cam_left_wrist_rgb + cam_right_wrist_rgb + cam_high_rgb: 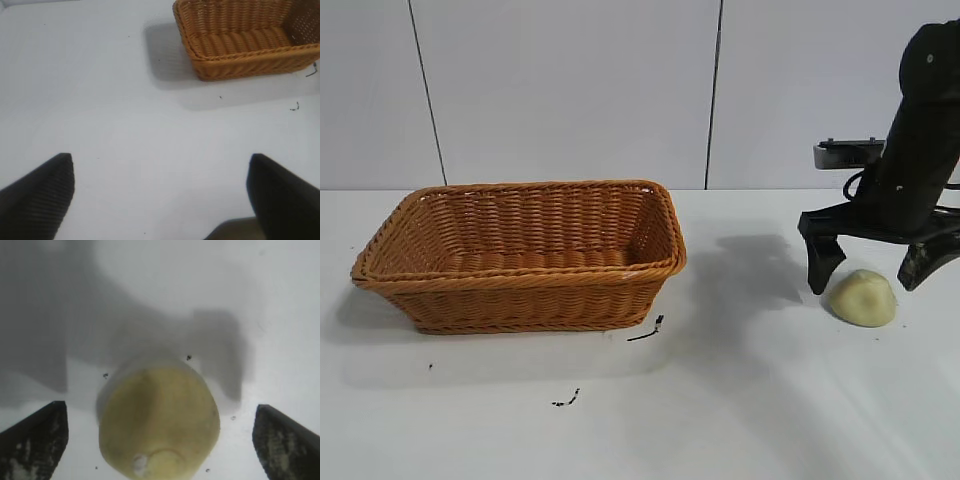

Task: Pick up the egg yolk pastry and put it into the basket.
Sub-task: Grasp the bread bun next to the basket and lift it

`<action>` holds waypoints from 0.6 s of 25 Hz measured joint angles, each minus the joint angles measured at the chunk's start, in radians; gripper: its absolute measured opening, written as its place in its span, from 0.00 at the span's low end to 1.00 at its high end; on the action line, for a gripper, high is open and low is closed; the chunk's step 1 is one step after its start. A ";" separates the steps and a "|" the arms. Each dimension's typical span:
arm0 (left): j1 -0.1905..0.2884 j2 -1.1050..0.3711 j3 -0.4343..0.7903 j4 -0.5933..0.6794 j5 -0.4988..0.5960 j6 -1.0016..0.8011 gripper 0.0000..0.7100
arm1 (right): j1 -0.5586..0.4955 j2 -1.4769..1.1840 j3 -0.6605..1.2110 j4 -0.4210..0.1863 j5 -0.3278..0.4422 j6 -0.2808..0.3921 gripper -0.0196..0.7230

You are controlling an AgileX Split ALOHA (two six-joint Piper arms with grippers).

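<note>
The egg yolk pastry (862, 297) is a pale yellow dome that sits on the white table at the right. My right gripper (873, 284) is open and straddles it, one finger on each side, with a gap to both. The right wrist view shows the pastry (159, 421) between the two dark fingertips (37, 437), untouched. The orange-brown wicker basket (520, 290) stands at the left and holds nothing. My left gripper (160, 192) is open over bare table and is out of the exterior view. The basket (240, 62) also shows far off in the left wrist view.
Small dark specks (646, 331) lie on the table in front of the basket's near right corner, and another (567, 399) lies nearer the front. A grey panelled wall (620, 90) stands behind the table.
</note>
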 joint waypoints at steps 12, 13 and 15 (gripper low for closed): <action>0.000 0.000 0.000 0.000 0.000 0.000 0.98 | 0.000 0.000 -0.003 0.000 0.038 0.000 0.25; 0.000 0.000 0.000 0.000 0.000 0.000 0.98 | 0.000 -0.001 -0.003 0.000 0.038 0.000 0.25; 0.000 0.000 0.000 0.000 0.000 0.000 0.98 | 0.000 -0.007 -0.011 -0.006 0.048 0.000 0.24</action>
